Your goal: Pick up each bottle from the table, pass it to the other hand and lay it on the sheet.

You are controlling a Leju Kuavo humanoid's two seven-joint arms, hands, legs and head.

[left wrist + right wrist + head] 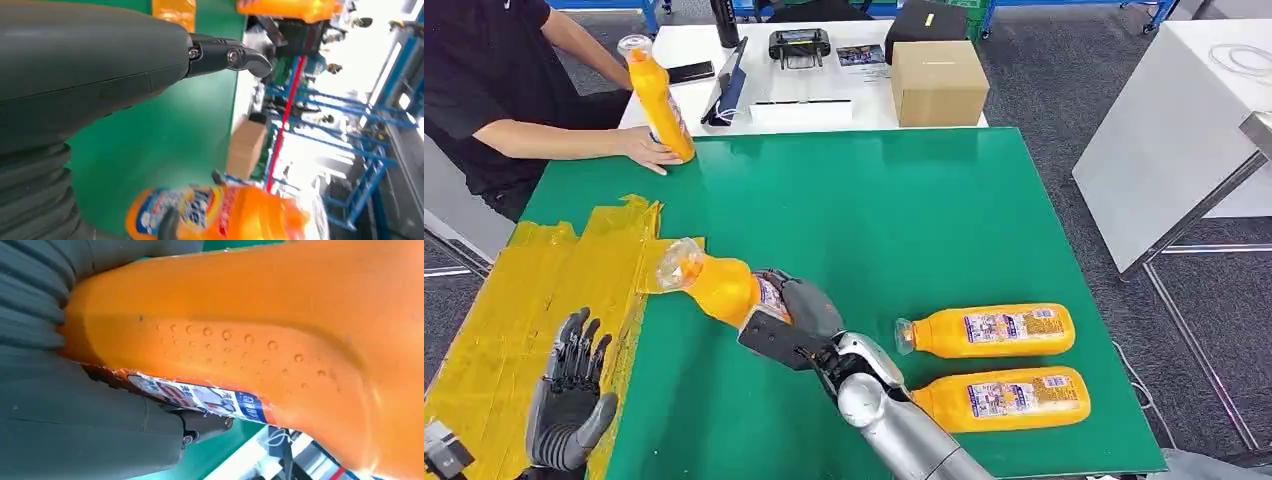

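My right hand (786, 322) grips an orange bottle (712, 283) above the green table (894, 220), its clear cap pointing left toward the yellow sheet (519, 310). Up close the same held bottle (260, 335) lies across my right hand (75, 430). My left hand (571, 394) hovers over the sheet's near part, fingers spread, holding nothing; its thumb (225, 57) sticks out almost to the green top. Two more orange bottles lie on their sides at the near right, one (986, 330) behind the other (1009, 398). A person's hand holds another bottle (656, 97) upright at the far left.
A person (494, 90) in black sits at the far left corner. Behind the green table a white table (824, 112) carries a cardboard box (938, 82), a phone and other gear. A white table (1184, 130) stands to the right across grey floor.
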